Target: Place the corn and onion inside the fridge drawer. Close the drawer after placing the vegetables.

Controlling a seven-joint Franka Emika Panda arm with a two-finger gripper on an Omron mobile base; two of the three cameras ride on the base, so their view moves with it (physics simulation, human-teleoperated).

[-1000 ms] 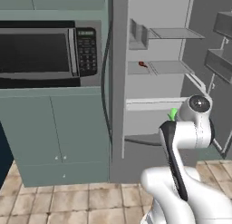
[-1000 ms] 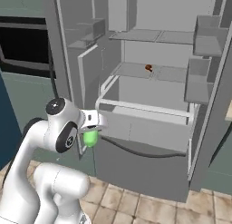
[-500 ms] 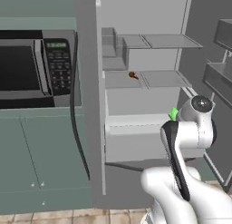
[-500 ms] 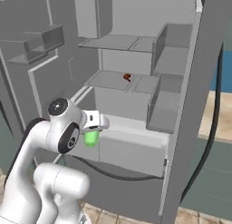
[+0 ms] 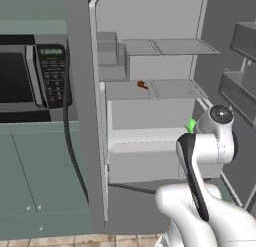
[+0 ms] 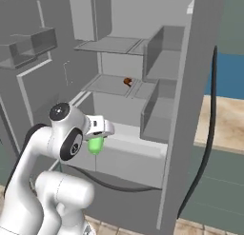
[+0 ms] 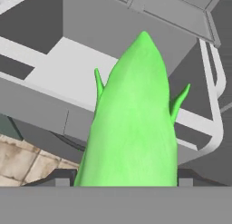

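Presently my jaws grip the corn [image 7: 133, 123] at frame centre, in front of the open fridge drawer [image 7: 68, 64].

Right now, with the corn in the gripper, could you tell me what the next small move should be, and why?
Probably carry the corn forward over the fridge drawer before letting go. The gripper holds it short of the drawer's front rim, in front of the fridge, and the hand view shows the drawer open ahead of the corn's tip.
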